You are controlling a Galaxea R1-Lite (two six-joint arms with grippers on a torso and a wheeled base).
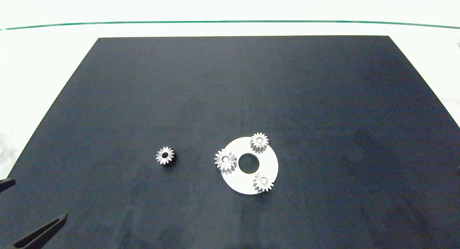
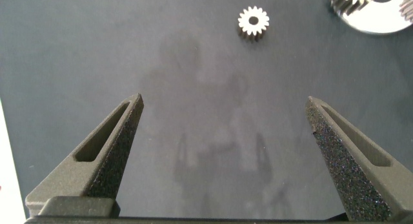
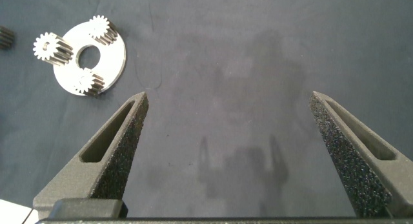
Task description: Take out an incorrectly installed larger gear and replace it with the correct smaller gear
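Big gear [image 1: 225, 160] sits on disc [image 1: 267, 162], still to be pulled; small gear [image 1: 165, 155] lies apart on mat [image 1: 323, 98] as replacement. Left gripper [image 2: 224, 153] and right gripper [image 3: 229, 153] hover with fingers spread wide, holding nothing, ready to approach.

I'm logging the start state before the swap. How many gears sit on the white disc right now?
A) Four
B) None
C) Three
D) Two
C: three gears sit on the white disc, the larger gear at its left rim plus two small ones, while the smaller gear lies apart on the dark mat.
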